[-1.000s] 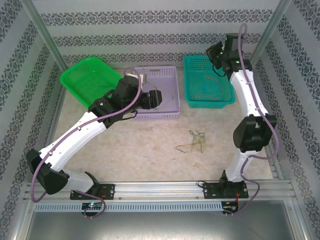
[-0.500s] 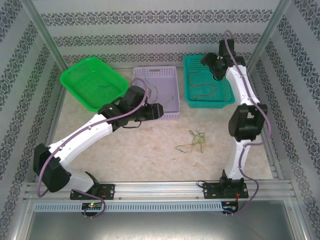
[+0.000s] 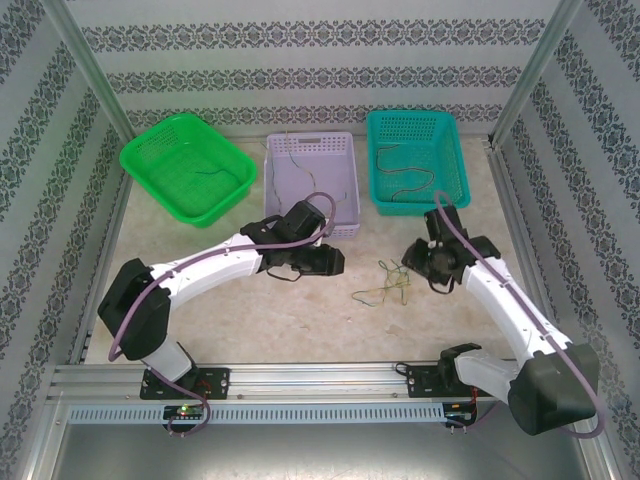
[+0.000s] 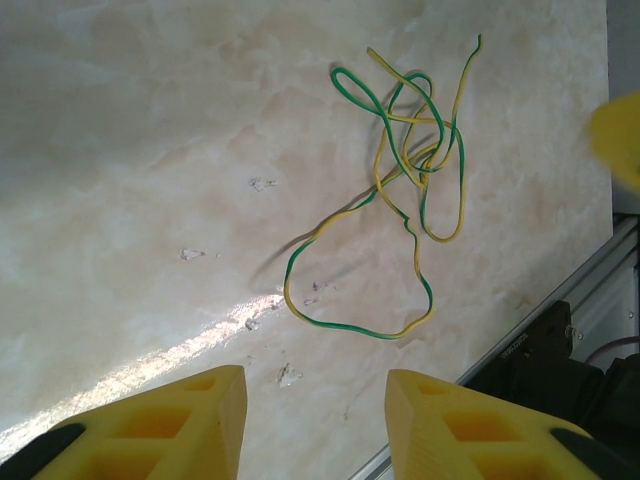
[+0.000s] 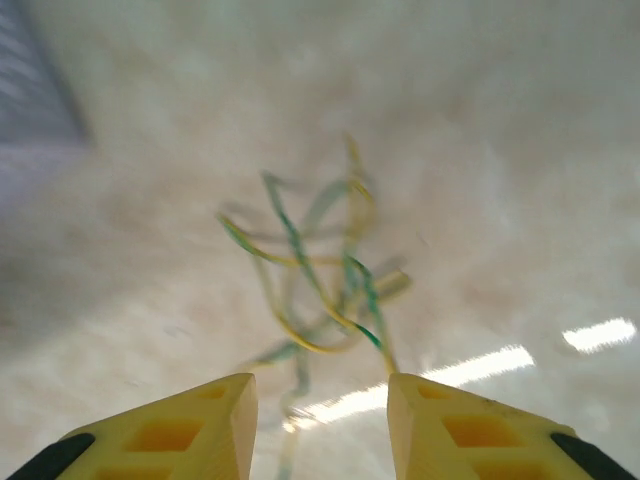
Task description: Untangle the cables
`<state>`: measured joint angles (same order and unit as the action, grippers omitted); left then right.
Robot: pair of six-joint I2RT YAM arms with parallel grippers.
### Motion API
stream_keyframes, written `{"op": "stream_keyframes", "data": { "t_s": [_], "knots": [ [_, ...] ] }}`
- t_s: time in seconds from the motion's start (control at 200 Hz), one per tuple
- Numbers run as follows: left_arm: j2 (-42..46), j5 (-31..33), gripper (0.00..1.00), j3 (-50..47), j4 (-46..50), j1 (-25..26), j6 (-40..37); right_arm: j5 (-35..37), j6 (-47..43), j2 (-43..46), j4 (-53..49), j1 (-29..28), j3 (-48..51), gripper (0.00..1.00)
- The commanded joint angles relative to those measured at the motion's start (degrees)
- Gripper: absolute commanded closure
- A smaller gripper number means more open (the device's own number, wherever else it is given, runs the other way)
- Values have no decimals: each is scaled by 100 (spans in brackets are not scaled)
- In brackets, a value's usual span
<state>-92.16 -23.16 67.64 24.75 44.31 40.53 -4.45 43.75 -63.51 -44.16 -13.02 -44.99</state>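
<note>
**Two robot arms flank a tangle of green and yellow cables**

Seen from above, a small knot of green-and-yellow cables (image 3: 392, 278) lies on the pale marbled table (image 3: 250, 315). It sits near the table's middle, in front of three baskets. The left gripper (image 3: 330, 262) sits low to the left of the knot, and the right gripper (image 3: 412, 258) sits just to its right. Neither touches the cables.

In the left wrist view, the left gripper (image 4: 315, 385) shows two yellow fingers set moderately apart with bare table between them. The cables (image 4: 432, 160) loop loosely ahead and to the right.

The right wrist view is blurred. It shows the right gripper (image 5: 320, 395) likewise parted and holding nothing, with the cables (image 5: 345, 270) straight ahead.

At the back stand a green basket (image 3: 170, 160), a lilac basket (image 3: 310, 137) and a teal basket (image 3: 415, 130). Thin dark wires (image 3: 400, 190) lie in the teal one.
</note>
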Motion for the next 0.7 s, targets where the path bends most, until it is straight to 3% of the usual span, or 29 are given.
{"op": "stream_keyframes", "data": {
  "t_s": [0.0, 0.23, 0.43, 0.53, 0.629, 0.694],
  "knots": [
    [-109, -70, 60, 178, -181, 125, -107, -151, 101, 71, 399, 44, 338, 61],
    [-71, -13, 60, 242, -199, 196, -38, -433, 180, -838, 1889, 564, 664, 58],
    [67, 81, 60, 157, -168, 235, 15, -505, 30, -1588, 2310, 739, 387, 64],
    [125, 92, 60, 114, -207, 233, 84, -490, 37, -1880, 2317, 752, 317, 75],
    [118, 103, 58, 152, -225, 236, 188, -456, -34, -1779, 2293, 725, 335, 100],
    [79, 148, 52, 216, -258, 236, 312, -406, -153, -1479, 2248, 623, 295, 100]
  ]
}}
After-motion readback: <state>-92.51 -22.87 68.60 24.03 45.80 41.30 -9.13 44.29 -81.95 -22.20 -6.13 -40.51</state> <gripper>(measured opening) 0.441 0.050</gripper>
